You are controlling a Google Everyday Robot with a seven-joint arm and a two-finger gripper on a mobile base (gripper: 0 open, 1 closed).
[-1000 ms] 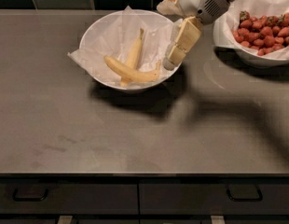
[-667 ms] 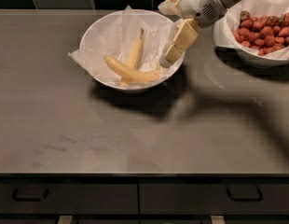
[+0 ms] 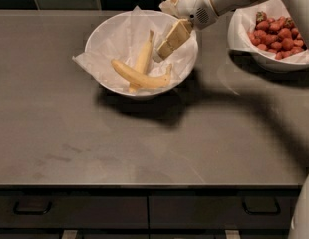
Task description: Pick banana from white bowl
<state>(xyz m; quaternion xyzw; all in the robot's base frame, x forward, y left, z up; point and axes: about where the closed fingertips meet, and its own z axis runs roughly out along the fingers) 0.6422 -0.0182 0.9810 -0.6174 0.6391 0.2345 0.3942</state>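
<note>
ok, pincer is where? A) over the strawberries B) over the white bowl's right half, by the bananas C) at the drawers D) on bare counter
B: the pincer hangs over the right side of the white bowl, close above the banana's right end.

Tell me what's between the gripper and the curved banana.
In the camera view, only crinkled paper liner lies between the gripper, poised over the white bowl's right side, and the banana; the slimmer banana sits to the left.
</note>
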